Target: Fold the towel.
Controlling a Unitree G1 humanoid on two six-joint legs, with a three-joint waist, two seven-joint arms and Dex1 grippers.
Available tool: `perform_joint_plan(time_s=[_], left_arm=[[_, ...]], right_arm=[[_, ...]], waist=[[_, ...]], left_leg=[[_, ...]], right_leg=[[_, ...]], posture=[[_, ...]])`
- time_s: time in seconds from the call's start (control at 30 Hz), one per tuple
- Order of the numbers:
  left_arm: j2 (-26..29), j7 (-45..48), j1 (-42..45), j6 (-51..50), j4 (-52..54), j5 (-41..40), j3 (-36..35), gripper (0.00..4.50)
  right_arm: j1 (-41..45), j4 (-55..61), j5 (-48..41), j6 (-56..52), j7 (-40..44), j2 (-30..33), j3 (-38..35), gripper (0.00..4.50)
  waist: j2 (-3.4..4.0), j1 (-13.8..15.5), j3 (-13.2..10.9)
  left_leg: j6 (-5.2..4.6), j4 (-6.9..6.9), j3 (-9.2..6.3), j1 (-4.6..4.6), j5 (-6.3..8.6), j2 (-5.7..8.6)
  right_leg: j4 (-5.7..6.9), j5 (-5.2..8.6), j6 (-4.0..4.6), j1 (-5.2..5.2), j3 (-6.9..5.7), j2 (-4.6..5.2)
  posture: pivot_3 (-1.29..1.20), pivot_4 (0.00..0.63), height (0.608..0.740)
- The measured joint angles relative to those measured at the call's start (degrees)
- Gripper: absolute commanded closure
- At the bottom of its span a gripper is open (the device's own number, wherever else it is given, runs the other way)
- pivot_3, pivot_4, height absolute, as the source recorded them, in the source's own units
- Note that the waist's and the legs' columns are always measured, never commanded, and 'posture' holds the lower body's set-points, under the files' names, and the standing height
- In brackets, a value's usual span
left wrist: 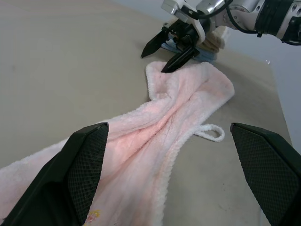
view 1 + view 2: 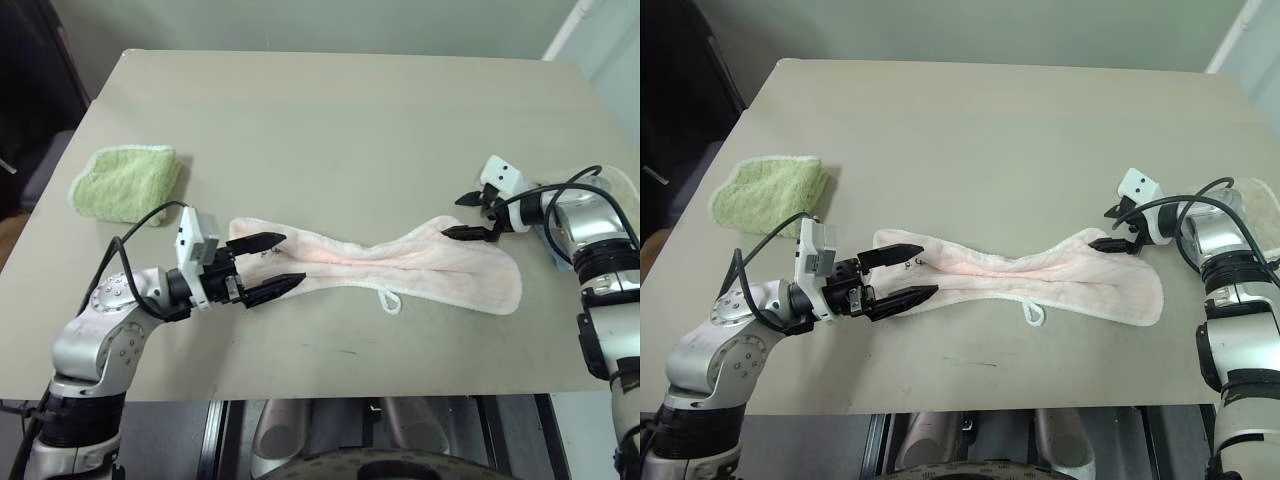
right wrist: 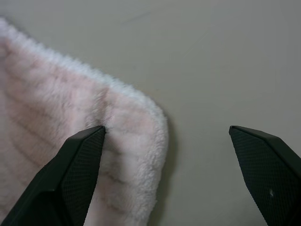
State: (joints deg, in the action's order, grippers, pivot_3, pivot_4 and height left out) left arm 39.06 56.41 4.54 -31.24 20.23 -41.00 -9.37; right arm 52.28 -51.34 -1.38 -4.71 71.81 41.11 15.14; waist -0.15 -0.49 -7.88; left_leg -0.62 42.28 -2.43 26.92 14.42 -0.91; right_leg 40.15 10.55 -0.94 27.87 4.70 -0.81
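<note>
Right gripper [image 2: 468, 216] stands wide open and empty, tipped down over the far corner at the towel's right end, one finger [image 3: 70, 174] just over the pile and the other [image 3: 268, 165] out over bare table. That straddle looks chosen so closing would pinch the corner's edge. Left gripper [image 2: 268, 265] is likewise spread full and holds nothing; it lies level at the towel's left end, with one finger over the far edge and one by the near edge, seemingly lined up for the same pinch.

Towel [image 2: 400, 262] lies lengthwise across the table [image 2: 330, 110] between the two grippers, bunched narrow in the middle, its white loop [image 2: 388, 300] on the near edge. Whether either finger already touches cloth I can't quite tell. A green towel [image 2: 125, 180] sits well apart at the left.
</note>
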Motion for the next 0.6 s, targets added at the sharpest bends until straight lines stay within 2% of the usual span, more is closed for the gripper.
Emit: perform_joint_plan(time_s=[0.37, 0.47, 0.6], left_arm=[[-0.26, -0.48, 0.09, 1.11, 0.0, 0.29, 0.33, 0.0], [-0.26, -0.38, 0.11, 1.39, -0.04, 0.4, 0.35, 0.0], [-0.21, -0.29, 0.09, 1.75, -0.03, 0.7, 0.36, 0.0]], right_arm=[[-1.71, 2.18, 0.01, 0.42, 5.08, -1.11, -0.71, 0.04], [-1.66, 1.58, 0.35, 0.68, 5.0, -1.65, -1.23, 0.62], [-1.2, -0.21, 0.99, 2.19, 4.47, -2.32, -1.62, 1.87]], waist=[[0.0, -0.1, 0.0], [-0.01, -0.18, 0.0], [-0.01, -0.19, 0.0]], left_leg=[[0.13, 0.0, 0.01, -0.14, -0.05, -0.02], [0.18, 0.0, 0.01, -0.24, -0.04, -0.02], [0.27, -0.04, 0.0, -0.5, -0.04, -0.04]], right_leg=[[0.29, 0.08, 0.16, -0.01, 0.0, 0.0], [0.49, 0.16, 0.28, -0.01, 0.0, 0.0], [0.73, 0.31, 0.46, -0.1, 0.0, -0.01]], posture=[[0.0, 0.15, 0.697], [0.0, 0.15, 0.697], [0.0, 0.15, 0.697]])
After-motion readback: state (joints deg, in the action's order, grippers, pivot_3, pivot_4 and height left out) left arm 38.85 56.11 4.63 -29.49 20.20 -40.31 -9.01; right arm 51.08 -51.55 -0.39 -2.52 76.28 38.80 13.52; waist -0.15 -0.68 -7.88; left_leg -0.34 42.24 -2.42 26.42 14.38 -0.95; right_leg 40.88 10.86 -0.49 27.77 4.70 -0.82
